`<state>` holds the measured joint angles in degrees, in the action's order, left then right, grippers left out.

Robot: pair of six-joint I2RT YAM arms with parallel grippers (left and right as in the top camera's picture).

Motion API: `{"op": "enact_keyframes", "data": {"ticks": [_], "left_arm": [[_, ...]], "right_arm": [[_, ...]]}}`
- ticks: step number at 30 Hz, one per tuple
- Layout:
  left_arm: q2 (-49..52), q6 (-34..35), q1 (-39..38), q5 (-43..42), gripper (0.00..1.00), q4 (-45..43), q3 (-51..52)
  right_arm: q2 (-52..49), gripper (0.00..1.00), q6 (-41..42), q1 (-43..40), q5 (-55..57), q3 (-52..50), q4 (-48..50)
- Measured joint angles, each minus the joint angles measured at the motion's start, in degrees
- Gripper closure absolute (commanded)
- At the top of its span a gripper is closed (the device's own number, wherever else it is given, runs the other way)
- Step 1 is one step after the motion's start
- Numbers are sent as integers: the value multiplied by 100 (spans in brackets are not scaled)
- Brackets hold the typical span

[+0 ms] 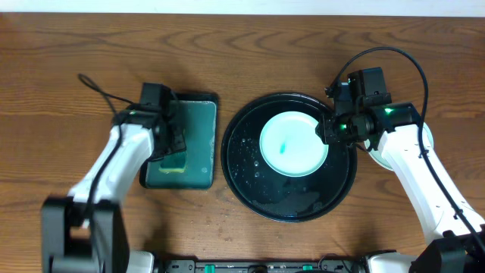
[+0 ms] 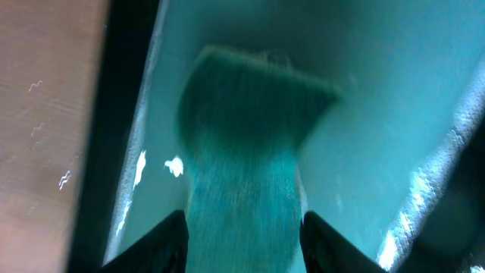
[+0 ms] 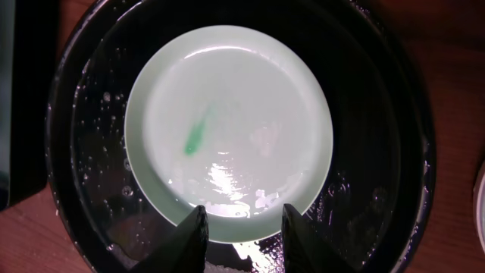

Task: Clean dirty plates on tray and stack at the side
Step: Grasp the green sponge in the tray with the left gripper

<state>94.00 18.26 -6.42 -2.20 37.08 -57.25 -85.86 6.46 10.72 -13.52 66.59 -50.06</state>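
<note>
Brown wooden tabletop (image 1: pixel 68 53) fills the overhead view. On it we see the round tray (image 1: pixel 236 178), black and beaded with water, carrying one plate (image 1: pixel 292 144) just above its middle. The right jaws sit at that plate's right edge, we judge to steady it for scrubbing. The left jaws hang over the rectangular tray (image 1: pixel 198 129) of teal liquid, down at the sponge (image 1: pixel 174 161), presumably to pick it up wet.

From the left wrist we get what the overhead hides: the sponge lies lengthwise between the left jaws, which flank it closely on both sides. Blur keeps us from telling whether they clamp it or merely bracket it.

From the right wrist, the teal smear (image 3: pixel 195 139) on the plate shows plainly, so we judge it not yet clean. The right jaws stand partly apart over the plate's near rim, with nothing pinched between them; whether their tips press on the rim we cannot tell. A pale curved edge (image 3: pixel 480 196) shows at the frame's right, off the round tray. It may be a plate set aside, though we cannot be sure.
</note>
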Motion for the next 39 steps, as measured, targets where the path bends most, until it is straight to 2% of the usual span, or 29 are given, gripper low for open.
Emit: {"op": "enact_keyframes", "data": {"ticks": [2, 5, 12, 18, 23, 27, 33, 39], "left_arm": [[361, 7, 0, 0, 69, -164, 0], [662, 7, 0, 20, 93, -179, -42], [669, -15, 0, 22, 93, 127, -168], [214, -33, 0, -4, 93, 981, -341], [-667, -35, -2, -48, 93, 1032, -660], [-1058, -35, -20, -87, 93, 946, -708], [-754, -35, -57, -90, 93, 885, -686], [-765, -57, -195, -85, 92, 1165, -756]], "right_arm": [[0, 70, 0, 50, 2, 0, -7], [0, 71, 2, 129, -2, -2, -28], [0, 73, 48, 205, 94, 0, -37], [0, 62, 702, 164, 1001, 0, -48], [0, 53, 1161, -44, 1333, 0, -48], [0, 53, 1167, -83, 1296, 0, -81], [-142, 51, 1108, -81, 1233, -11, -146], [-538, 50, 785, -81, 935, -417, 566]]}}
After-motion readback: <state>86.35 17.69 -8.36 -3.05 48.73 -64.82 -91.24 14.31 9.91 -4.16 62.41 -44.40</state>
